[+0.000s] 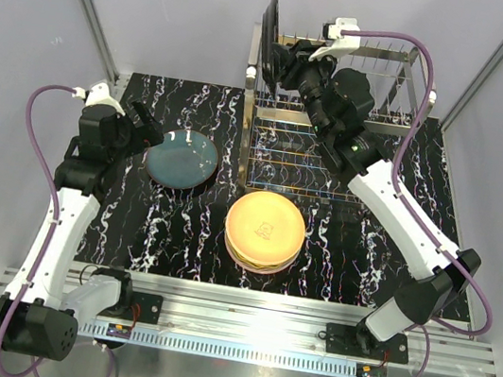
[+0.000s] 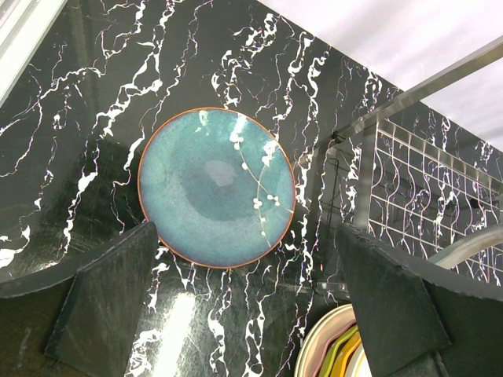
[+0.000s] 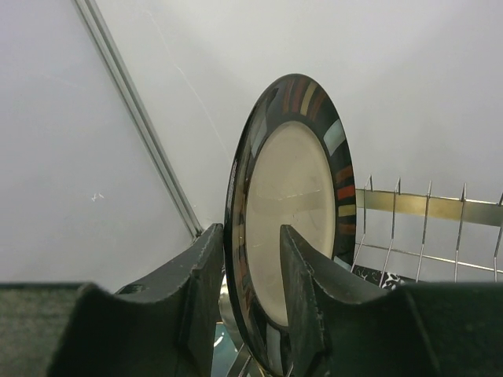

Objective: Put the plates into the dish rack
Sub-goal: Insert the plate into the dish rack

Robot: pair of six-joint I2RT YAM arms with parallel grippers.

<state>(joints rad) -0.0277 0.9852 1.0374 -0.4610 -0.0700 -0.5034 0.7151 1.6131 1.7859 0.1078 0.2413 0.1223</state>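
Observation:
A dark-rimmed plate with a cream centre [image 3: 295,188] stands upright on edge at the left end of the chrome dish rack [image 1: 339,116]. My right gripper [image 3: 251,236] straddles its lower rim. One finger is against the back, and the other stands a little off the cream face, so the jaws are open. A blue-green plate [image 1: 182,159] lies flat on the black marble table. My left gripper [image 1: 151,130] hovers wide open just left of that plate and holds nothing. In the left wrist view the same blue-green plate [image 2: 216,187] lies ahead of the left gripper [image 2: 247,236]. A stack of plates, orange on top [image 1: 264,229], lies in front of the rack.
The rack's upright tines [image 3: 428,212] run to the right of the standing plate. White enclosure walls with metal posts [image 1: 85,0] close in the back and sides. An aluminium rail [image 1: 252,308] runs along the table's near edge. The stack's rims [image 2: 330,345] show beside the left gripper's right finger.

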